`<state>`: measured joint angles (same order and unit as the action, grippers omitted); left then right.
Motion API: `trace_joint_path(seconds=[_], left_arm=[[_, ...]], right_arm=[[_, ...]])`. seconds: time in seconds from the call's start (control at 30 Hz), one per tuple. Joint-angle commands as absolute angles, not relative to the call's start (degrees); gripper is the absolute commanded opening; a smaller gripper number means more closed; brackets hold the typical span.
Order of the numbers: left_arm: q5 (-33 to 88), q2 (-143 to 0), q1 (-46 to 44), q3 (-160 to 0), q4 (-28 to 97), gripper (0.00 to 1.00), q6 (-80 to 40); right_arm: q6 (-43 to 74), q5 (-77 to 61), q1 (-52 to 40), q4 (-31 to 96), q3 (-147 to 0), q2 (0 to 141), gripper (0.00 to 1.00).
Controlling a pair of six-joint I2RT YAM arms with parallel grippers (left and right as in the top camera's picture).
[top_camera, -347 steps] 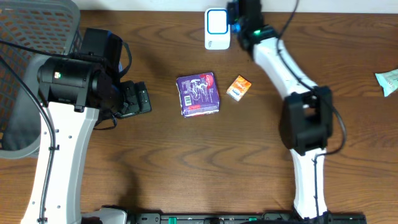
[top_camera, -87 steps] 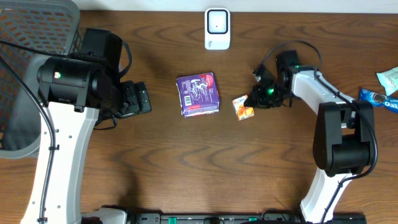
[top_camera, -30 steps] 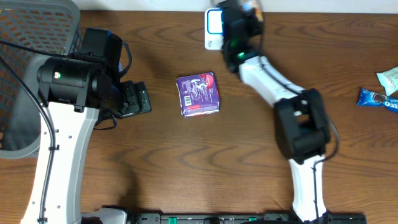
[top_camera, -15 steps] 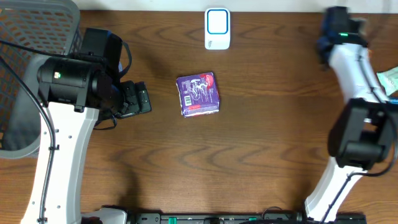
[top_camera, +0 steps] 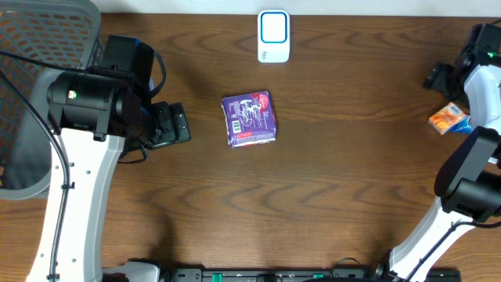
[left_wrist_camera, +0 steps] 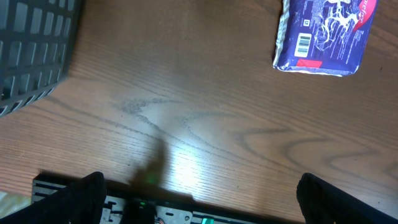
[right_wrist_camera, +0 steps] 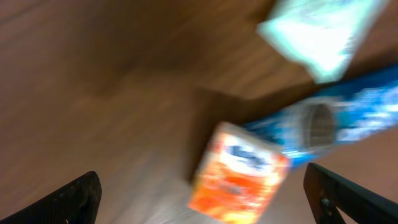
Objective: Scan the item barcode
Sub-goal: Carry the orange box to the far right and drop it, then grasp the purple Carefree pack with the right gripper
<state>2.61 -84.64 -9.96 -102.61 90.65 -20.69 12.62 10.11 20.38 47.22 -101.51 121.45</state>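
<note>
Right claw (top_camera: 437, 77): I see it at the far right edge of the table (top_camera: 329, 180). Its fingers are spread wide with nothing between them. Its wrist view is smeared with blur.

Orange box (top_camera: 448, 117): it is free of the claw, at the far right of the table. It lies just beside the right arm, near the claw but apart from it. From the right wrist it shows tilted beneath the open fingers. I cannot tell through the blur whether it sits flat.

Blue pack (right_wrist_camera: 348, 115): in the right wrist view it lies just behind the orange box. I cannot tell whether the two touch.

Pale pack (right_wrist_camera: 320, 31): it is beyond the blue pack, at the top right of the right wrist view.

Left claw (top_camera: 182, 125): its fingers are wide apart and empty. It points down at the table left of the purple pack, with bare wood between them.

Purple pack (top_camera: 249, 118): it lies flat in the middle of the table, printed side up, touched by neither claw.

Barcode (left_wrist_camera: 301, 44): I can read it as a white patch facing up on the purple pack, near the edge closest to the left claw.

Scanner (top_camera: 273, 35): white with a blue face, it is at the middle of the table's far edge. It sits beyond the purple pack and well apart from both claws.

Basket (top_camera: 47, 39): grey mesh, in the far left corner beside the left arm.
</note>
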Motion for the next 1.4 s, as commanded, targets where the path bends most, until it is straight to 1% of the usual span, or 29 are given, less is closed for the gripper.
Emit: trace_joint_path(seconds=[0.0,0.1,0.2,0.27,0.37,0.4,0.57,0.8,0.93,1.0,1.07,1.17,1.23,1.27,1.33,1.37], left_arm=[[1.9,-85.0,-9.8,-102.6,90.8,0.98,-19.9],[1.9,-85.0,-9.8,-102.6,90.8,0.98,-19.9],[1.9,-85.0,-9.8,-102.6,90.8,0.98,-19.9],[1.9,-85.0,-9.8,-102.6,90.8,0.98,-19.9],[1.9,-85.0,-9.8,-102.6,90.8,0.98,-19.9],[1.9,-85.0,-9.8,-102.6,90.8,0.98,-19.9],[1.9,-85.0,-9.8,-102.6,90.8,0.98,-20.0],[1.9,-85.0,-9.8,-102.6,90.8,0.98,-20.0],[1.9,-85.0,-9.8,-102.6,90.8,0.98,-19.9],[1.9,-85.0,-9.8,-102.6,90.8,0.98,-19.9],[1.9,-85.0,-9.8,-102.6,90.8,0.98,-19.9],[1.9,-85.0,-9.8,-102.6,90.8,0.98,-20.0],[1.9,-85.0,-9.8,-102.6,90.8,0.98,-19.9],[1.9,-85.0,-9.8,-102.6,90.8,0.98,-19.9],[1.9,-85.0,-9.8,-102.6,90.8,0.98,-19.9],[1.9,-85.0,-9.8,-102.6,90.8,0.98,-19.9]], right_arm=[[13.7,-9.6,19.0,48.5,-101.6,120.7,0.99],[13.6,-23.5,17.3,50.7,-101.6,120.7,0.99],[10.8,-31.3,14.7,52.5,-101.6,120.7,0.99],[8.4,-33.6,12.4,53.9,-101.6,120.7,0.99],[5.5,-33.5,7.8,56.0,-101.5,120.7,0.99],[3.7,-33.5,4.4,56.4,-101.4,120.7,0.99],[3.2,-29.1,-5.4,53.4,-101.3,121.5,0.99],[11.3,-27.6,-14.8,50.6,-101.3,124.8,0.99],[12.2,-31.5,-18.4,50.9,-101.3,126.6,0.97],[12.1,-31.6,-19.6,50.7,-101.2,127.1,0.89],[11.7,-30.7,-20.6,50.5,-101.2,127.9,0.83],[12.1,-30.1,-21.3,49.4,-101.2,129.7,0.69],[13.6,-30.1,-21.3,49.0,-101.2,131.3,0.54],[14.4,-30.1,-21.2,49.0,-101.2,132.1,0.43],[14.7,-30.1,-20.9,49.4,-101.2,133.3,0.22],[14.2,-29.8,-20.9,49.8,-101.2,133.8,0.04]])
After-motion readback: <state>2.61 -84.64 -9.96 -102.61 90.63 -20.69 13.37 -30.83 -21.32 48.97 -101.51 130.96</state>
